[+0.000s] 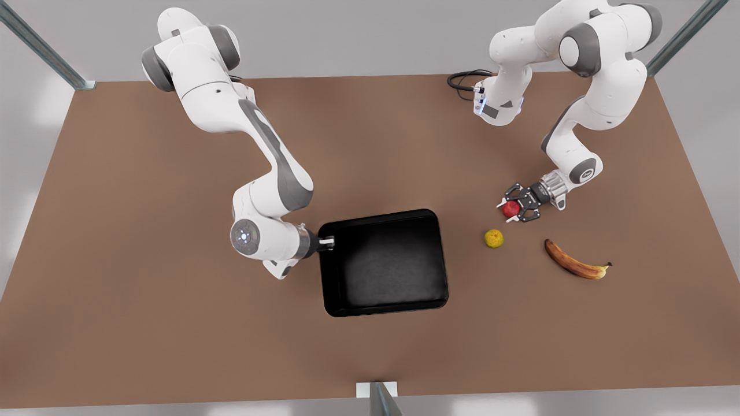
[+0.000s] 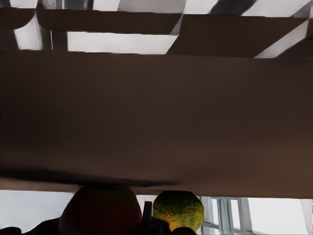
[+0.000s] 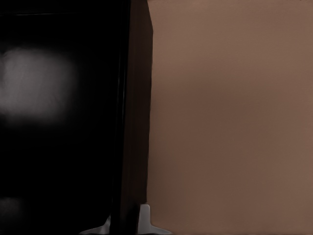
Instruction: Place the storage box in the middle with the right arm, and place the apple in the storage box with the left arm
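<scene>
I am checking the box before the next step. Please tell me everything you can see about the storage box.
The storage box is a large glossy black plastic-looking bin, rectangular with rounded corners and low walls, empty inside. It sits flat near the middle of the brown table, slightly rotated. The right gripper is shut on its rim at the front view's left, one finger on each side of the wall.

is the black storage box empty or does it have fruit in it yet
Empty. The glossy black rectangular storage box shows a bare floor in the front view; the small red apple sits outside it, between the left gripper's fingers.
</scene>
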Controlling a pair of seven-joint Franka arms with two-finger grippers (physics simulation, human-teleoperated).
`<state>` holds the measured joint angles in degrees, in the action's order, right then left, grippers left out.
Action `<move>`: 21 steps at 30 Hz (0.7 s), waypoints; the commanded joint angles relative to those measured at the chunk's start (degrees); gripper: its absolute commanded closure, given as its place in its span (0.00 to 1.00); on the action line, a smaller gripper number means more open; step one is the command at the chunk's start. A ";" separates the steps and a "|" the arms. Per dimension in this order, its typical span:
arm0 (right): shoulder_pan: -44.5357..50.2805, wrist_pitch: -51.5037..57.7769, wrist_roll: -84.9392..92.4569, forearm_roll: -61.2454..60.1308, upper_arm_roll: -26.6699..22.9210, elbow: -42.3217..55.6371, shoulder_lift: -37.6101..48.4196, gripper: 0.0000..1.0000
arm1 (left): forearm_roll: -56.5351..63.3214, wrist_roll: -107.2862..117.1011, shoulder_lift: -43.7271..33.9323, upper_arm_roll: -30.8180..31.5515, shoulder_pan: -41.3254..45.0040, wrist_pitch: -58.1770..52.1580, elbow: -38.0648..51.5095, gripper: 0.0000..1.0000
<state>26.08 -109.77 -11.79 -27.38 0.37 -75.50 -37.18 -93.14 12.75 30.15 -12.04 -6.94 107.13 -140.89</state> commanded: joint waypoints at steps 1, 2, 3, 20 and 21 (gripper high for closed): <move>-0.07 0.00 0.01 -0.04 -0.02 0.09 0.00 0.00 | -0.38 -0.01 0.00 0.00 0.00 0.10 0.00 0.50; -0.15 0.00 0.10 -0.04 -0.02 0.09 0.00 0.00 | -0.38 -0.10 0.00 0.00 0.00 0.01 0.00 0.56; -0.24 0.00 0.10 -0.04 0.06 0.09 0.00 0.00 | -0.38 0.08 -0.44 0.00 0.00 -0.17 0.09 0.62; -22.39 15.99 10.56 30.99 -0.81 -24.87 42.19 0.00 | -0.82 37.17 -12.13 31.64 0.44 35.16 15.02 0.61; -22.39 16.43 10.56 30.99 -0.81 -24.96 42.28 0.00 | -1.52 39.98 -11.16 34.45 0.44 39.20 17.13 0.61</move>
<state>5.40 -93.37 -1.23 3.60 -0.45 -100.46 5.05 -91.24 54.33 19.75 24.69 -6.28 149.86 -122.28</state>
